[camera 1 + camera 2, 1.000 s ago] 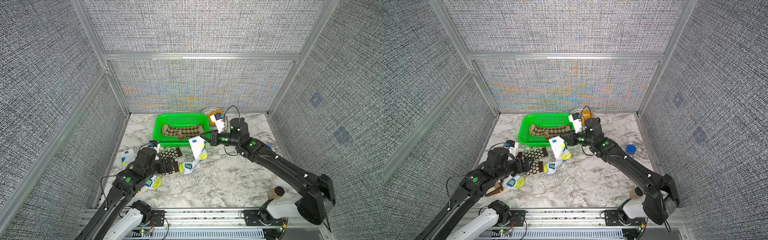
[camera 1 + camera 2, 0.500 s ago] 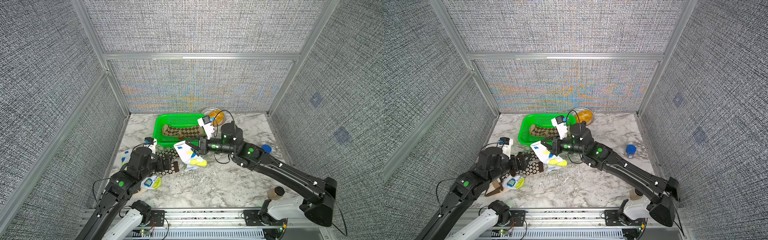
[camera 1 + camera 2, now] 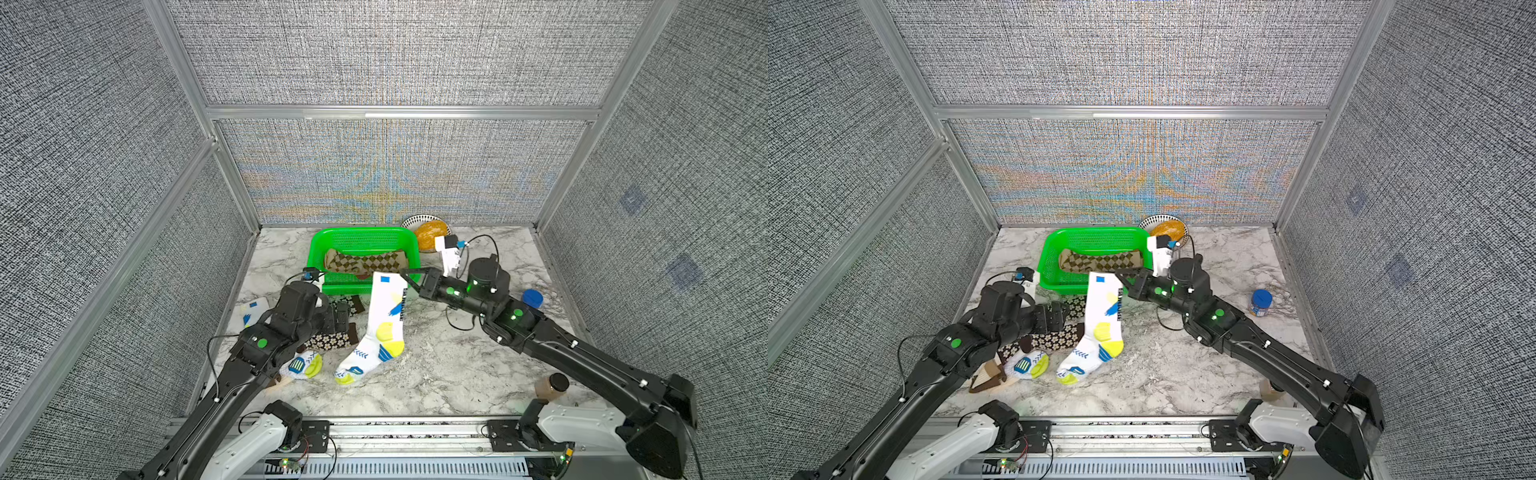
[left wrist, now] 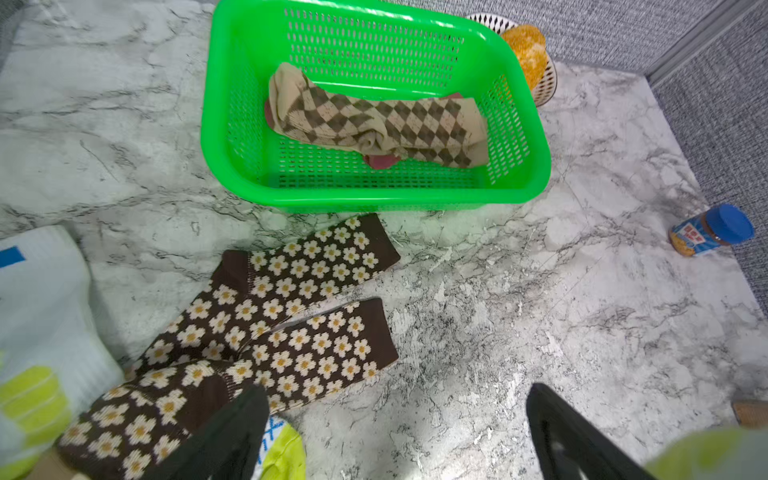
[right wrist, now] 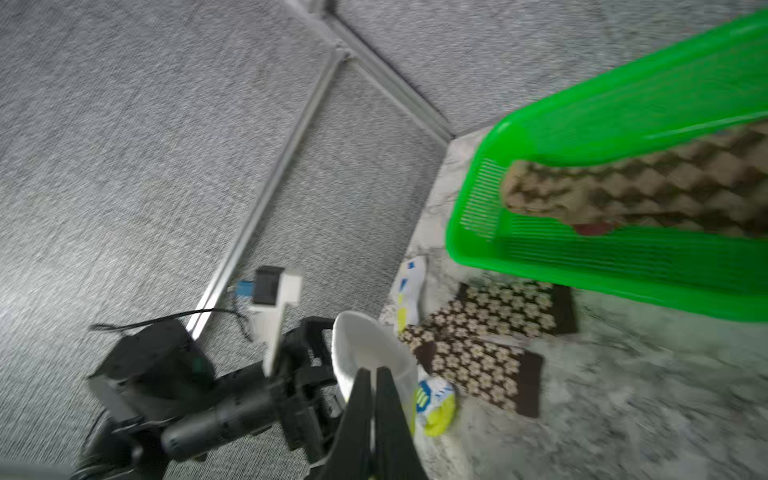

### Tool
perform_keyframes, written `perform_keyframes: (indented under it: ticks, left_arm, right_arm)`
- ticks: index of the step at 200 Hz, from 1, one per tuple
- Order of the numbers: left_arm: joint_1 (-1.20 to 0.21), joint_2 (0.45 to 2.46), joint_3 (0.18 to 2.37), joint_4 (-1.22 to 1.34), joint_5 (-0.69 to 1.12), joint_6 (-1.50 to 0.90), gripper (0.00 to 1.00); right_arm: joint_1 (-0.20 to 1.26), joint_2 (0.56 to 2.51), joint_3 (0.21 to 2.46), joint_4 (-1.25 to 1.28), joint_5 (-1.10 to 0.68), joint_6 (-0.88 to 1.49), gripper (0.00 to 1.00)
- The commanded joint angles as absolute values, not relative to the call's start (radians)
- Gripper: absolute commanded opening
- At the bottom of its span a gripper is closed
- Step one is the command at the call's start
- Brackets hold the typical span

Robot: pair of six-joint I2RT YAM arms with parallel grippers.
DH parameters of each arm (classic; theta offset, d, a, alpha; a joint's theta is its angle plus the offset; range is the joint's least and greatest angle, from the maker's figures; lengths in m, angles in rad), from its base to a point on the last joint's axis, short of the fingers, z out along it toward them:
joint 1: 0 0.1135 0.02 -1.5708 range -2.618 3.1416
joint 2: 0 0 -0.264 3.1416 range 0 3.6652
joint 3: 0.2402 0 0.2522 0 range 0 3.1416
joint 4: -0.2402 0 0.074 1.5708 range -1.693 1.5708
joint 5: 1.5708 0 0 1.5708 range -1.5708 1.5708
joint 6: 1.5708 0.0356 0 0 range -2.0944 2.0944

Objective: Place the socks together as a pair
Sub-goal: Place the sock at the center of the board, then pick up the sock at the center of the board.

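No text could be read. The white sock (image 3: 383, 324) at centre carried a dark line of lettering down its leg, too small to make out. The blue-lidded jar (image 4: 708, 232) at right had a printed label, its characters blurred.

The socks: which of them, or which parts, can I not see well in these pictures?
- White sock on the table: the left arm covers its middle in both top views; the flowered socks do in the left wrist view.
- Dark red cloth in the green basket: mostly under the diamond-check socks.
- Cream brown-banded sock: mostly under the left arm.
- Right wrist view: blurred by motion, patterns smeared.
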State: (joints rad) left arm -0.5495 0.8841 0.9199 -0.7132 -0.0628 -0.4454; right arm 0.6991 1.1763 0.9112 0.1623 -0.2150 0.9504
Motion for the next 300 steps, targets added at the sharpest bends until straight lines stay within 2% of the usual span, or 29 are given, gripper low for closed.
perform_keyframes:
  ticks: [1,27,57,67,89,129,154,181,207,240,268,300]
  left_arm:
    - [-0.586,0.917,0.903,-0.653,-0.049,-0.449,0.99]
    - [-0.662,0.962,0.883,-0.624,-0.071,-0.464,0.99]
    - [-0.756,1.019,0.870,-0.604,-0.079,-0.478,0.99]
    - [-0.775,1.034,0.866,-0.603,-0.057,-0.490,0.99]
    - [-0.794,1.031,0.830,-0.599,-0.042,-0.533,0.99]
    - [-0.793,0.953,0.768,-0.650,-0.073,-0.613,0.99]
    - [-0.779,0.961,0.738,-0.670,-0.115,-0.608,0.99]
    - [-0.747,1.077,0.749,-0.673,-0.124,-0.609,0.94]
    - [-0.719,1.174,0.790,-0.716,-0.201,-0.610,0.90]
    - [-0.603,1.098,0.730,-0.752,-0.180,-0.662,0.84]
    - [-0.585,1.016,0.696,-0.836,-0.210,-0.714,0.81]
    - [-0.586,1.072,0.671,-0.850,-0.231,-0.757,0.80]
  right_arm:
    - [0.583,1.154,0.716,0.256,-0.238,1.049,0.00]
    - [0.463,1.154,0.558,0.260,-0.232,1.028,0.00]
    - [0.369,1.150,0.503,0.162,-0.198,0.932,0.00]
    - [0.358,1.136,0.490,0.136,-0.180,0.914,0.08]
    - [0.338,1.084,0.471,0.041,-0.098,0.885,0.33]
    - [0.292,0.950,0.413,-0.081,0.048,0.851,0.57]
    - [0.293,0.889,0.405,-0.057,-0.005,0.785,0.66]
    - [0.332,0.877,0.433,-0.015,-0.132,0.701,0.69]
    - [0.458,0.862,0.465,0.019,-0.154,0.646,0.73]
    - [0.614,0.849,0.494,0.019,-0.106,0.624,0.76]
    - [0.639,0.881,0.498,0.033,-0.117,0.627,0.76]
    - [0.639,0.943,0.534,0.053,-0.142,0.611,0.76]
